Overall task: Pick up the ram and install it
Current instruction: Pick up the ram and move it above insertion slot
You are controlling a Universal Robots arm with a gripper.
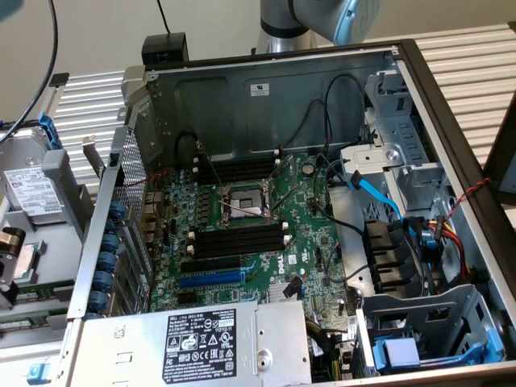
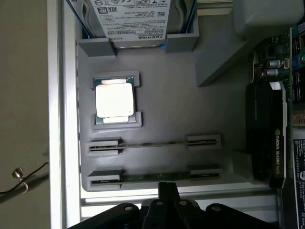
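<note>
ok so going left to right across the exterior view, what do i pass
silver hard drive with white label → row of blue plastic clips → square metal cpu socket → light blue flat cable → red and yellow wire bundle

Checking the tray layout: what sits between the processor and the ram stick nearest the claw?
Wrist view: a second ram stick lies between the processor and the near ram stick by the claw.
</note>
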